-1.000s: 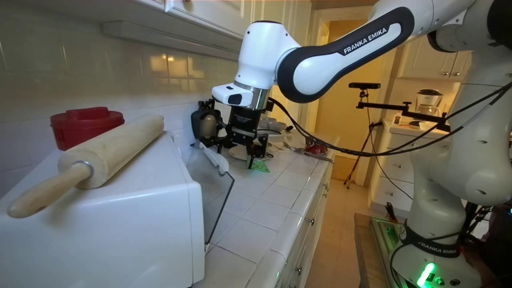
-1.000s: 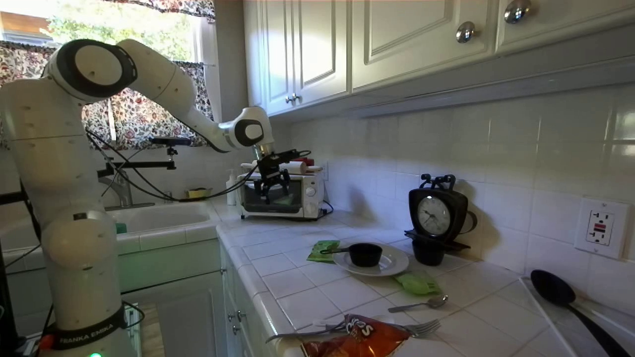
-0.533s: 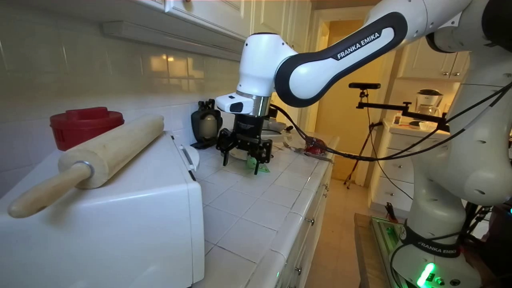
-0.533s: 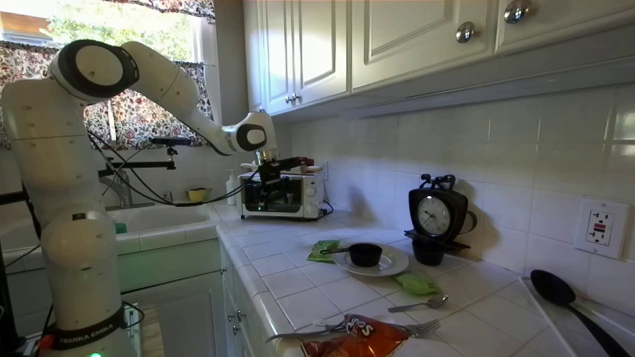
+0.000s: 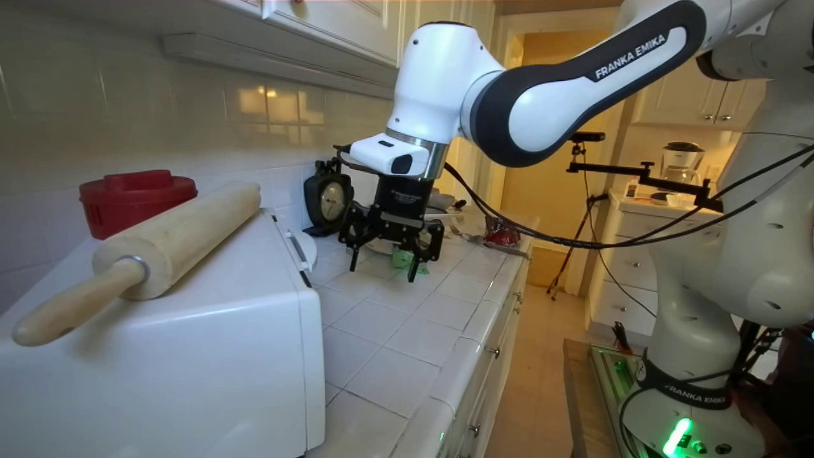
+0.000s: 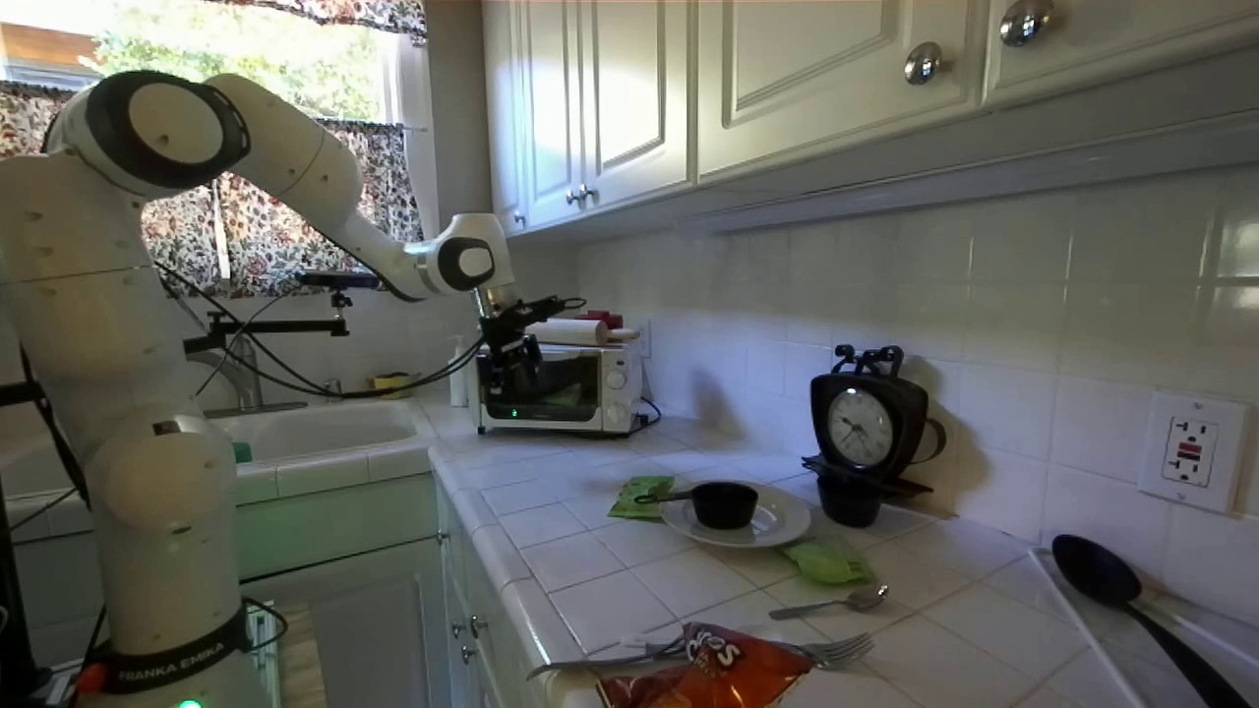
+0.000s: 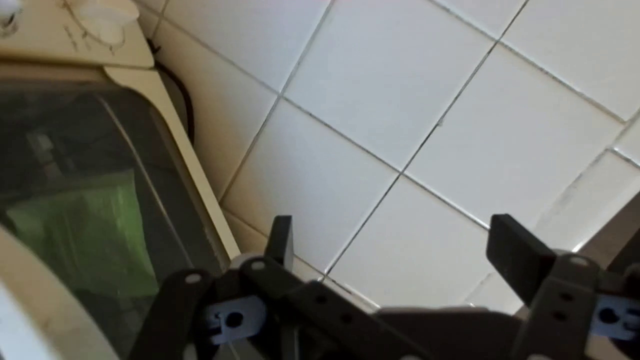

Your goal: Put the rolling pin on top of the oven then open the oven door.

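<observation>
Door has swung back up: part-lowered a second ago, now upright against the oven, shut or nearly so. Opening probably needs another try. End effector, spread wide, holding nothing, sits apart from the door's handle, at its 3 o'clock in an exterior view. Pin, pale smooth wood, lies on the oven top, running 8 to 2 o'clock there; first half looks done.

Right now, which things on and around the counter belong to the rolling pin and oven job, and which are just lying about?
For the job: rolling pin, oven, oven door, hand.

Just lying about: red container, plate, small pan, clock, spoon, fork, red bag, ladle.
</observation>
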